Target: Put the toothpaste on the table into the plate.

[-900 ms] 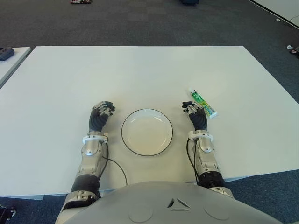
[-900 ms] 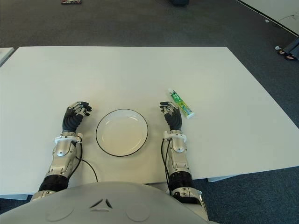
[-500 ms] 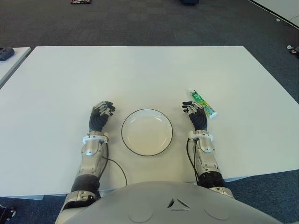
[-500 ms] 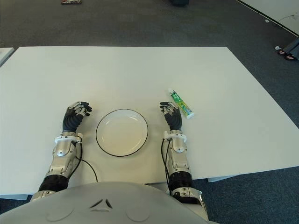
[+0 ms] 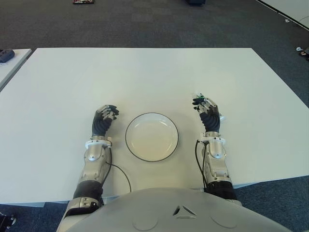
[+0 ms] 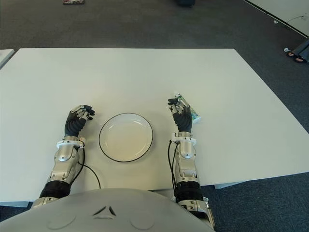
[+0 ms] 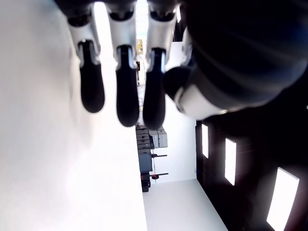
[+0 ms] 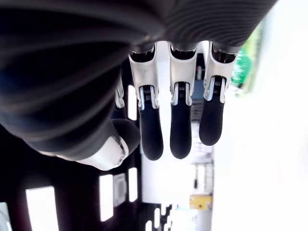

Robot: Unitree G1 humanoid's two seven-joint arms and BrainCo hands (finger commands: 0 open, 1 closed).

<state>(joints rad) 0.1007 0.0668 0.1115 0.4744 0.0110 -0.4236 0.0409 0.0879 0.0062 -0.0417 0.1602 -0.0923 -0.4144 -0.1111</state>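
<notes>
Right now the right hand [image 5: 208, 112] is out over the white table [image 5: 145, 72], directly above the toothpaste [image 5: 220, 116], so most of the green-and-white tube is hidden beneath it; only the tube's ends peek out past the fingers and beside the palm. From the right wrist view the fingers [image 8: 180, 130] hang loosely extended with gaps between them, the thumb apart, and the green tube [image 8: 245, 62] shows beside them, not clasped. So the hand is relaxed and grips nothing; whether the fingertips touch the tube I cannot tell.

The toothpaste lies flat on the table, to the right of the plate [image 5: 133, 126] and clear of it. The plate, white with a dark rim, sits between the two forearms near the table's front edge, with nothing in it.

The left hand [image 5: 104, 120] shows just to the left of the plate, its fingers [image 7: 122, 91] gently curved and holding nothing.
</notes>
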